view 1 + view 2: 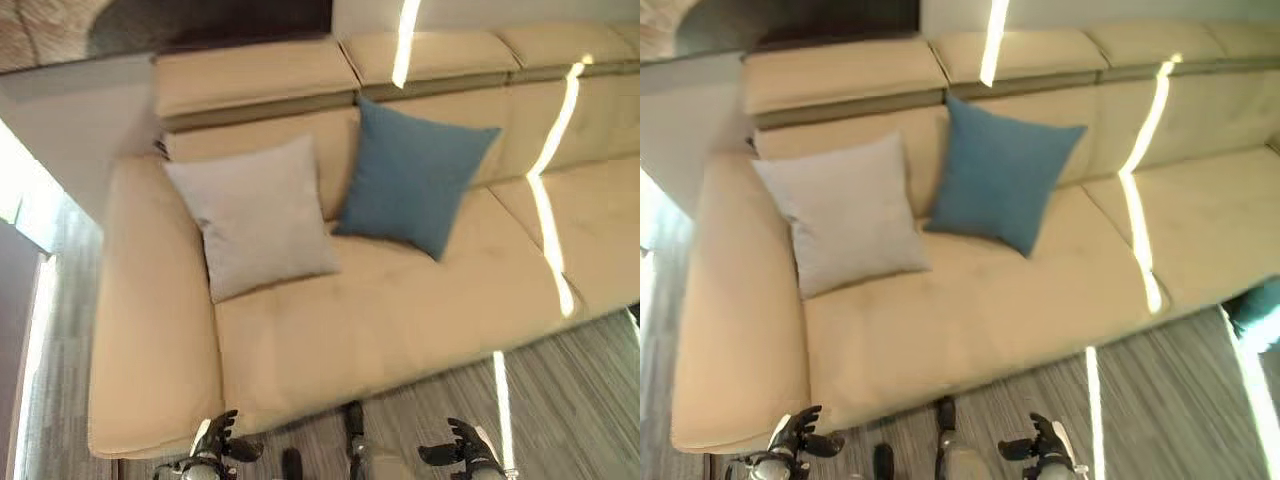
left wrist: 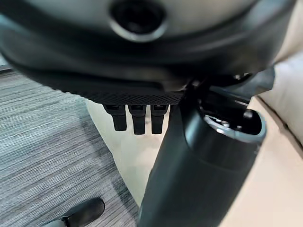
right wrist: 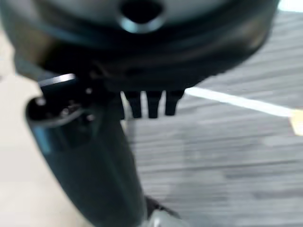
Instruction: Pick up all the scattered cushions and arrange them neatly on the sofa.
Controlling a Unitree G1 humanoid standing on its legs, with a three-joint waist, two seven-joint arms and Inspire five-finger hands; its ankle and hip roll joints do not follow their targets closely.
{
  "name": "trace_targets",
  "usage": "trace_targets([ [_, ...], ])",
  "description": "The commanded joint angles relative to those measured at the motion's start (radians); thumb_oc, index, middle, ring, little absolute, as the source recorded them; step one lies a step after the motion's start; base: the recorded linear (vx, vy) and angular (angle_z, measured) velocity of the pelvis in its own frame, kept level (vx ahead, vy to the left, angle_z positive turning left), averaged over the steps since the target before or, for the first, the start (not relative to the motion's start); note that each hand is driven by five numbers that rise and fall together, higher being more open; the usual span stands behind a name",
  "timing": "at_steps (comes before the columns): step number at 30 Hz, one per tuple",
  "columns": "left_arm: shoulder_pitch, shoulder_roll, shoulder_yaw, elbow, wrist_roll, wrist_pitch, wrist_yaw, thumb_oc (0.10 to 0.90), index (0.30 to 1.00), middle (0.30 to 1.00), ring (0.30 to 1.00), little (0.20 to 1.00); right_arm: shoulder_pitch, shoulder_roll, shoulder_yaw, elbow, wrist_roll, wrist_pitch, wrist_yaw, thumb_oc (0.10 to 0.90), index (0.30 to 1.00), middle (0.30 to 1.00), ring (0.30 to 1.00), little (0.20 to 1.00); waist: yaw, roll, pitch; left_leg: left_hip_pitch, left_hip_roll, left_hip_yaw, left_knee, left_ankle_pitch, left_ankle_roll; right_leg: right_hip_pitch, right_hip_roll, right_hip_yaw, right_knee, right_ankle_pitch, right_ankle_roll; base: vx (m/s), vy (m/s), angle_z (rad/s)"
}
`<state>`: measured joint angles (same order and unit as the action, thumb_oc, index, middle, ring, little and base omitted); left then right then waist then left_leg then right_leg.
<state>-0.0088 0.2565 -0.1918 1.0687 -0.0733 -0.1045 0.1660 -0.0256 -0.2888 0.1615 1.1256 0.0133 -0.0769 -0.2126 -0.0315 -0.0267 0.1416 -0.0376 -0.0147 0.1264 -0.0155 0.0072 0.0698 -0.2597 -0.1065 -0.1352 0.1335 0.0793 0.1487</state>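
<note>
Grey cushion [image 1: 258, 215], blue cushion [image 1: 412, 176] propped on sofa [image 1: 400, 300]; left hand [image 1: 215, 442], right hand [image 1: 462, 450] relaxed, empty. Teal shape [image 1: 1260, 312] on floor, maybe another cushion; next, turn there.

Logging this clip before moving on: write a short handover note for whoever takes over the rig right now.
Left robot hand and right robot hand: both low by the sofa's front edge, fingers relaxed, holding nothing.
Grey cushion and blue cushion lean against the backrest of the sofa, side by side.
Done: those two are placed.
Left: a teal item shows on the floor at the sofa's right end, possibly another cushion; check it.
</note>
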Motion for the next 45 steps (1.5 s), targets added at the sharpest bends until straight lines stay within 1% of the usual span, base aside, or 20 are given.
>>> trace_targets([
  [1,-0.006,0.053,0.036,0.018,0.022,-0.032,0.022,0.8,0.9,0.9,0.9,0.9,-0.029,-0.064,-0.001,-0.025,-0.011,-0.037,-0.04,0.8,0.9,0.9,0.9,0.9,0.026,-0.016,-0.024,-0.009,0.001,-0.08,0.039,-0.075,-0.065,0.109,-0.012,0.002,-0.034,-0.059,-0.011,-0.07,-0.053,-0.12],
  [4,-0.015,0.053,0.041,0.03,0.017,-0.028,0.029,0.8,0.9,0.9,0.9,0.9,-0.04,-0.062,-0.004,-0.021,-0.007,-0.035,-0.042,0.8,0.9,0.9,0.9,0.9,0.042,-0.012,-0.025,-0.01,0.018,-0.057,0.044,-0.074,-0.07,0.134,-0.042,-0.052,-0.017,-0.072,-0.019,-0.09,-0.116,-0.21],
  [7,-0.02,0.049,0.03,0.048,0.031,-0.027,0.023,0.8,0.9,0.9,0.9,0.9,-0.042,-0.058,0.012,-0.019,-0.022,-0.03,-0.042,0.8,0.9,0.9,0.9,0.9,0.06,-0.027,-0.052,-0.003,0.035,-0.011,0.04,-0.073,-0.091,0.207,-0.057,-0.099,-0.095,-0.075,-0.002,-0.03,-0.204,-0.45],
  [13,-0.039,0.024,-0.002,0.043,0.018,-0.023,0.021,0.8,0.9,0.9,0.9,0.9,-0.041,-0.054,0.047,-0.046,-0.035,-0.034,-0.046,0.8,0.9,0.9,0.9,0.9,0.041,-0.034,-0.016,-0.046,0.1,-0.023,0.192,-0.086,-0.134,0.223,-0.005,-0.059,-0.099,-0.115,-0.045,-0.02,-0.242,-0.2],
  [17,-0.04,0.002,-0.018,0.037,0.009,-0.019,0.015,0.8,0.9,0.9,0.9,0.9,-0.039,-0.06,0.053,-0.041,-0.037,-0.03,-0.05,0.8,0.9,0.9,0.9,0.9,0.037,-0.035,0.003,-0.097,0.116,-0.038,0.31,-0.071,-0.145,0.242,0.013,-0.059,-0.105,-0.132,-0.07,0.01,-0.161,0.02],
  [19,-0.038,-0.01,-0.032,0.031,0.001,-0.02,0.015,0.8,0.9,0.9,0.9,0.9,-0.032,-0.059,0.049,-0.047,-0.024,-0.035,-0.056,0.8,0.9,0.9,0.9,0.9,0.044,-0.043,0.006,-0.14,0.041,-0.086,0.303,-0.084,-0.124,0.253,0.026,-0.042,-0.121,-0.13,-0.077,0.14,-0.166,-0.03],
  [20,-0.04,-0.012,-0.035,0.042,0.01,-0.015,0.012,0.8,0.9,0.9,0.9,0.9,-0.025,-0.059,0.045,-0.038,-0.017,-0.034,-0.056,0.8,0.9,0.9,0.9,0.9,0.045,-0.044,-0.001,-0.159,0.012,-0.07,0.265,-0.076,-0.112,0.271,0.039,-0.044,-0.139,-0.132,-0.074,0.14,-0.096,-0.18],
  [24,-0.043,-0.007,-0.038,0.045,0.018,-0.011,0.009,0.8,0.9,0.9,0.9,0.9,-0.02,-0.06,0.046,-0.031,-0.004,-0.028,-0.06,0.8,0.9,0.9,0.9,0.9,0.057,-0.039,-0.003,-0.226,-0.016,-0.033,0.233,-0.034,-0.105,0.287,0.067,-0.024,-0.155,-0.14,-0.078,0.12,-0.032,-0.17],
  [26,-0.028,-0.006,-0.026,0.042,0.013,-0.009,0.011,0.8,0.9,0.9,0.9,0.9,-0.018,-0.053,0.058,-0.03,-0.011,-0.026,-0.062,0.8,0.9,0.9,0.9,0.9,0.073,-0.037,-0.012,-0.196,-0.029,-0.063,0.179,-0.028,-0.102,0.306,0.093,0.003,-0.159,-0.159,-0.077,0.19,0.029,-0.23],
  [31,-0.02,0.001,-0.011,0.036,0.002,-0.011,0.017,0.8,0.9,0.9,0.9,0.9,-0.019,-0.046,0.068,-0.035,-0.031,-0.022,-0.06,0.8,0.9,0.9,0.9,0.9,0.091,-0.049,-0.03,-0.146,-0.033,-0.069,0.131,-0.035,-0.086,0.31,0.08,0.005,-0.112,-0.182,-0.061,0.19,0.073,-0.36],
  [34,-0.019,0.009,-0.009,0.019,0.0,-0.013,0.018,0.8,0.9,0.9,0.9,0.9,-0.029,-0.04,0.074,-0.039,-0.04,-0.023,-0.052,0.8,0.9,0.9,0.9,0.9,0.109,-0.052,-0.034,-0.112,-0.028,-0.065,0.111,-0.046,-0.068,0.27,0.055,-0.002,0.008,-0.172,-0.029,0.1,0.076,-0.34],
  [35,-0.024,0.021,-0.005,0.004,-0.003,-0.011,0.016,0.8,0.9,0.9,0.9,0.9,-0.044,-0.044,0.075,-0.048,-0.045,-0.019,-0.05,0.8,0.9,0.9,0.9,0.9,0.102,-0.042,-0.015,-0.091,-0.024,-0.069,0.108,-0.057,-0.046,0.194,0.034,-0.007,0.158,-0.141,0.005,0.08,0.096,-0.29],
  [36,-0.024,0.021,-0.005,0.004,-0.003,-0.011,0.016,0.8,0.9,0.9,0.9,0.9,-0.044,-0.044,0.075,-0.048,-0.045,-0.019,-0.05,0.8,0.9,0.9,0.9,0.9,0.103,-0.043,-0.015,-0.092,-0.025,-0.068,0.109,-0.057,-0.045,0.191,0.033,-0.006,0.162,-0.143,0.005,0.03,0.119,-0.23],
  [37,-0.032,0.029,-0.006,-0.006,-0.012,-0.013,0.021,0.8,0.9,0.9,0.9,0.9,-0.053,-0.044,0.076,-0.079,-0.041,-0.022,-0.053,0.8,0.9,0.9,0.9,0.9,0.09,-0.03,0.01,-0.085,-0.019,-0.082,0.113,-0.058,-0.033,0.121,0.034,0.008,0.284,-0.117,0.014,0.01,0.074,0.06],
  [38,-0.036,0.031,-0.007,-0.005,-0.01,-0.015,0.025,0.8,0.9,0.9,0.9,0.9,-0.055,-0.045,0.072,-0.091,-0.036,-0.025,-0.055,0.8,0.9,0.9,0.9,0.9,0.084,-0.025,0.013,-0.076,-0.021,-0.09,0.11,-0.062,-0.03,0.102,0.031,0.016,0.298,-0.12,0.01,0.07,0.084,0.03],
  [40,-0.035,0.029,-0.01,-0.003,-0.006,-0.017,0.027,0.8,0.9,0.9,0.9,0.9,-0.058,-0.045,0.074,-0.093,-0.039,-0.027,-0.054,0.8,0.9,0.9,0.9,0.9,0.08,-0.022,0.016,-0.061,-0.023,-0.096,0.107,-0.07,-0.029,0.091,0.023,0.012,0.287,-0.129,-0.001,0.12,0.008,0.25],
  [41,-0.037,0.025,-0.012,0.004,-0.001,-0.02,0.027,0.8,0.9,0.9,0.9,0.9,-0.064,-0.048,0.079,-0.093,-0.044,-0.028,-0.052,0.8,0.9,0.9,0.9,0.9,0.075,-0.016,0.014,-0.033,-0.023,-0.109,0.089,-0.082,-0.032,0.068,0.01,0.009,0.2,-0.132,-0.018,0.12,-0.026,0.28],
  [42,-0.037,0.025,-0.012,0.004,-0.001,-0.02,0.027,0.8,0.9,0.9,0.9,0.9,-0.064,-0.049,0.079,-0.093,-0.044,-0.028,-0.052,0.8,0.9,0.9,0.9,0.9,0.074,-0.015,0.016,-0.03,-0.023,-0.111,0.088,-0.084,-0.032,0.072,0.01,0.008,0.199,-0.134,-0.019,0.22,-0.066,0.2],
  [44,-0.041,0.016,-0.012,0.017,-0.002,-0.023,0.031,0.8,0.9,0.9,0.9,0.9,-0.064,-0.052,0.081,-0.095,-0.043,-0.024,-0.051,0.8,0.9,0.9,0.9,0.9,0.052,-0.027,0.016,-0.006,-0.05,-0.139,0.082,-0.098,-0.038,0.044,0.014,0.064,0.028,-0.078,-0.011,0.18,-0.074,0.1],
  [45,-0.041,0.016,-0.012,0.017,-0.002,-0.023,0.031,0.8,0.9,0.9,0.9,0.9,-0.063,-0.052,0.081,-0.095,-0.043,-0.024,-0.051,0.8,0.9,0.9,0.9,0.9,0.052,-0.025,0.019,-0.002,-0.048,-0.14,0.082,-0.101,-0.038,0.05,0.016,0.062,0.025,-0.078,-0.011,0.19,-0.109,0.2],
])
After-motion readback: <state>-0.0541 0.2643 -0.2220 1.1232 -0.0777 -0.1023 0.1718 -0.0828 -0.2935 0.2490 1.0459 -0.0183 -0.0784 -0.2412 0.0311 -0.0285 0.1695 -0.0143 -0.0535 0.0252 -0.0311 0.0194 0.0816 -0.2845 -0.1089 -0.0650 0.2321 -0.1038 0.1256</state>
